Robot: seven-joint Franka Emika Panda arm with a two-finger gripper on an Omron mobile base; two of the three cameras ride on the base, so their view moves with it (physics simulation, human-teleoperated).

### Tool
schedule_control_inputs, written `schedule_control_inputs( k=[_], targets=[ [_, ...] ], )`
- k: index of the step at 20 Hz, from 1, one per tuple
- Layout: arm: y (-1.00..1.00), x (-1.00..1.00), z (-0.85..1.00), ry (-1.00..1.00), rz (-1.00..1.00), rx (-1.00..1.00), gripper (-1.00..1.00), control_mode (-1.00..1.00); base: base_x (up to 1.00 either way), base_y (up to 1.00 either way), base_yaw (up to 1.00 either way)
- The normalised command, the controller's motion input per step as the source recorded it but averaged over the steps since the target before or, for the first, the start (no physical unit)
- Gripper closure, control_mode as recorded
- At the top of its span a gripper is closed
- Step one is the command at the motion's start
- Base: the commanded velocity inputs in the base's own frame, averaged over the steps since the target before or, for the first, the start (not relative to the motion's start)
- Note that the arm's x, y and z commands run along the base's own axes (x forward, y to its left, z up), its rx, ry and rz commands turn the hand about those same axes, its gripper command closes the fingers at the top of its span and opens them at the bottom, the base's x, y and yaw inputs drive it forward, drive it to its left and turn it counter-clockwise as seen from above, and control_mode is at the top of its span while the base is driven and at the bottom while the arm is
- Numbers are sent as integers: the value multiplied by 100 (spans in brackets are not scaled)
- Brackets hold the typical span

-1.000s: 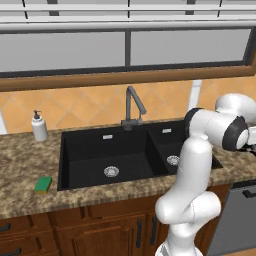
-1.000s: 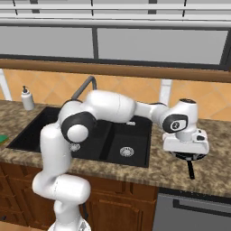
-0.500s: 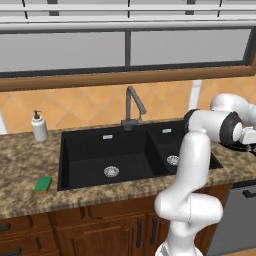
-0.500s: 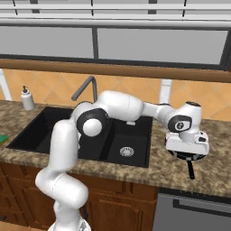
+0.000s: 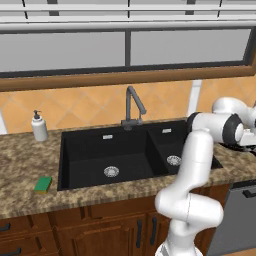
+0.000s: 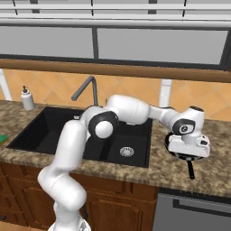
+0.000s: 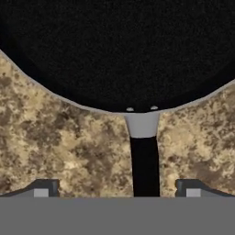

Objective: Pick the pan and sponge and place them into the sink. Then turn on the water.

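Observation:
The black pan (image 7: 119,50) lies on the speckled counter right of the sink (image 5: 100,145), its thin handle (image 7: 144,165) pointing toward me. In the hand view my gripper (image 7: 117,189) hangs open just above that handle, one fingertip (image 7: 43,188) on each side of it and nothing held. From the right base view the gripper (image 6: 189,158) covers most of the pan (image 6: 173,151), with the handle (image 6: 191,169) sticking out toward the counter's front. The green sponge (image 5: 43,184) rests on the counter left of the large basin. No water shows at the faucet (image 5: 132,107).
A white soap dispenser (image 5: 39,126) stands at the back left of the counter. The arm stretches across the small basin (image 6: 128,146). The counter's front edge runs close below the pan handle, with a dishwasher front (image 6: 198,212) under it.
The arm has stretched further right and the hand has sunk slightly lower over the pan. The jaws stay wide.

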Motion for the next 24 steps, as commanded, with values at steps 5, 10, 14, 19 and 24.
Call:
schedule_control_inputs(
  k=[5,10,14,19,24],
  targets=[
    [-16,7,-25,0,0,3,-100,-100,0,0,0],
    [-14,11,-25,0,0,4,-100,-100,0,0,0],
    [-3,16,-17,0,0,6,-100,-100,0,0,0],
    [-3,21,-15,0,0,6,-100,-100,0,0,0],
    [-1,15,-28,0,0,2,100,-100,0,0,0]
  ],
)
